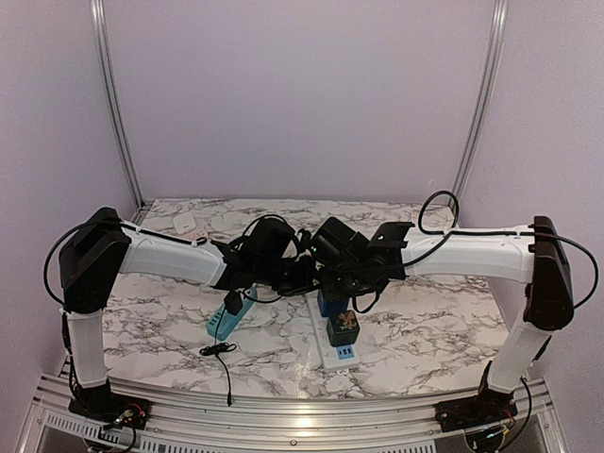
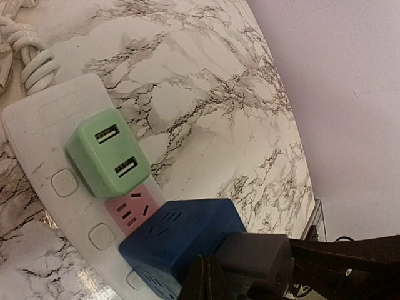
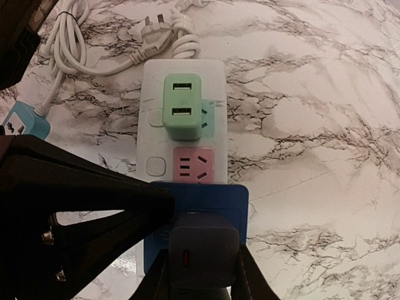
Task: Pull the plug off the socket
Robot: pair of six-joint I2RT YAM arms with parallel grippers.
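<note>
A white power strip (image 3: 153, 81) lies on the marble table and carries a green USB adapter (image 3: 182, 106), a pink socket (image 3: 194, 165) and a blue cube socket (image 3: 212, 197). A dark grey plug (image 3: 203, 250) sits in the top of the blue cube. My right gripper (image 3: 203, 278) is shut on this plug, one finger on each side. My left gripper (image 2: 209, 281) is shut, its tips against the left side of the blue cube (image 2: 175, 240), right beside the plug (image 2: 256, 262). In the top view both grippers (image 1: 300, 276) (image 1: 338, 274) meet over the strip (image 1: 340, 357).
A coiled white cable with its plug (image 3: 81, 37) lies beyond the strip's far end. A teal power strip (image 1: 231, 319) with a black plug and a thin black cable (image 1: 219, 351) lies to the left. The table's right edge meets the lilac wall (image 2: 337, 94).
</note>
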